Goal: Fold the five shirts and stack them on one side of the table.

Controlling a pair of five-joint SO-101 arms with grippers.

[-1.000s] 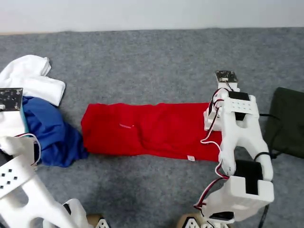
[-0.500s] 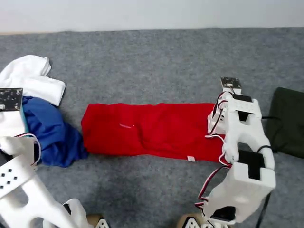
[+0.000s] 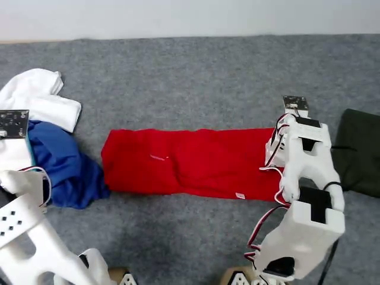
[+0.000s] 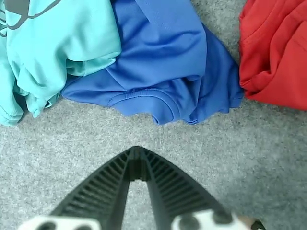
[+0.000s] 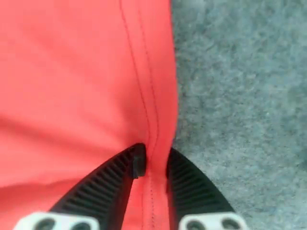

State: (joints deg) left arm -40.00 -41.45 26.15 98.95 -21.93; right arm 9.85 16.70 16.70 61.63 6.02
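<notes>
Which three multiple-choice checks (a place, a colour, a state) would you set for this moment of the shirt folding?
1. The dark green cloth shirt lies:
A) to the right of the right arm
B) on the white shirt
C) under the left arm

2. The long-folded cloth shirt across the middle is:
A) white
B) red
C) turquoise

3. The black ribbed left gripper is:
A) wide open
B) shut on the blue shirt
C) shut and empty

Answers:
1. A: the high view shows it beyond that arm.
2. B: it is plainly red in the high view.
3. C: its fingers meet over bare grey carpet.
</notes>
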